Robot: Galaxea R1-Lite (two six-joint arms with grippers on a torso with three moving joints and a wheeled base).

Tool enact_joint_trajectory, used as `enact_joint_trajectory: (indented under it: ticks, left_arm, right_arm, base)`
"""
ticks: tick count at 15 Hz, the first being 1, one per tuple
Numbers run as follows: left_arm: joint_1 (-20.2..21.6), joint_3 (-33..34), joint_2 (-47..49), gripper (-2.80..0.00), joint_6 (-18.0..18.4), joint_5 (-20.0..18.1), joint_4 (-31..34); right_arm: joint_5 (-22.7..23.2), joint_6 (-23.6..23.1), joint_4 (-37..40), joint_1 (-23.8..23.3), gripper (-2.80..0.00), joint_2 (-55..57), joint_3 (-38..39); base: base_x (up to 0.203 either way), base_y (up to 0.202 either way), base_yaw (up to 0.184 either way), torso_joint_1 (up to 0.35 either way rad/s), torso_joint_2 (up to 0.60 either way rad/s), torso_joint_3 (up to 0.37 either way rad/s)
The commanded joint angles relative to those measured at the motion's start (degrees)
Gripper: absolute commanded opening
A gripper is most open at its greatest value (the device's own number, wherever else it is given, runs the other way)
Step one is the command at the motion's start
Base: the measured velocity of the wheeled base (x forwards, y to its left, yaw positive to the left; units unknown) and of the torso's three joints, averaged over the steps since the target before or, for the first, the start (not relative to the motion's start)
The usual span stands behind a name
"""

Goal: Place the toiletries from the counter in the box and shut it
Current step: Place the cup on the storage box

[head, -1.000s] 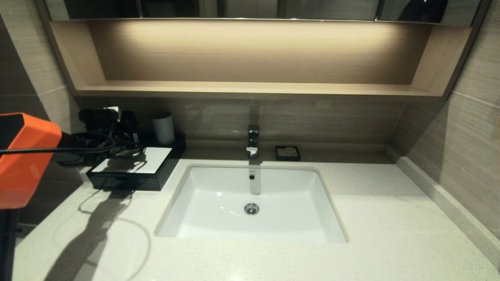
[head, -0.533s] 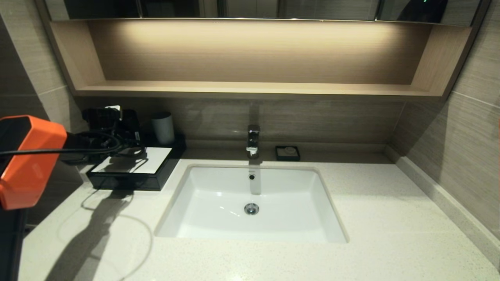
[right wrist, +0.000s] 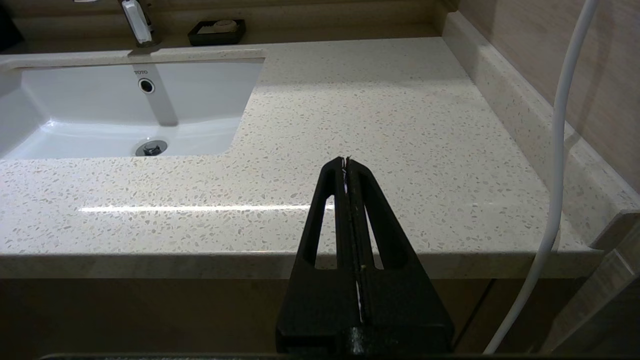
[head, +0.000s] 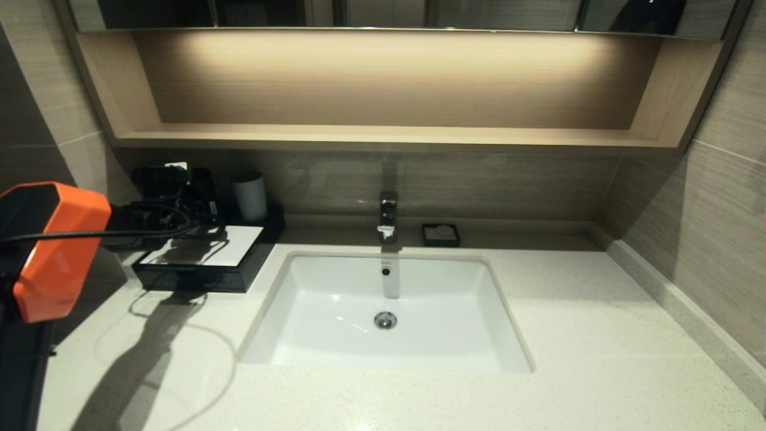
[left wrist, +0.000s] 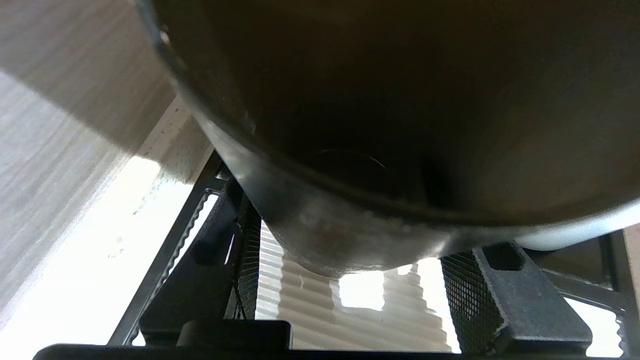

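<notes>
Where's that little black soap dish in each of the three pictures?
Head view: soap dish by the back wall, right of the faucet.
Right wrist view: soap dish behind the basin, beside the faucet.
Left wrist view: not in it.
Shared landmark: the faucet.

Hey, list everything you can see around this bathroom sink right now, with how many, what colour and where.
counter: one, cream speckled, across the foreground
basin: one, white, sunk in the counter's middle
faucet: one, chrome, behind the basin
soap dish: one, black, right of the faucet
box: one, black with white top, left of the basin
cup: one, grey, behind the box
shelf: one, lit wood, above the faucet
toiletries: none in view
left gripper: fingers closed on another cup, above the box
right gripper: black fingers together, over the counter's front right edge
</notes>
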Motion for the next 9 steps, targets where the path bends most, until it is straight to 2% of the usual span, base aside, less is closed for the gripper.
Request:
enact_joint_trajectory:
  ticks: [1, 9]
  left_arm:
    - [0.0, -1.7, 0.7, -2.80, -0.1, 0.0, 0.6]
    - [-0.1, -3.5, 2.6, -2.80, -0.2, 0.0, 1.3]
  right_arm:
    - [0.0, 0.0, 0.0, 0.0, -2.80, 0.1, 0.0]
    - [0.0, 0.0, 0.0, 0.0, -2.80, 0.1, 0.0]
  base:
    - [0.000, 0.000, 0.000, 0.000, 0.00, 0.000]
    - [0.000, 0.000, 0.000, 0.000, 0.00, 0.000]
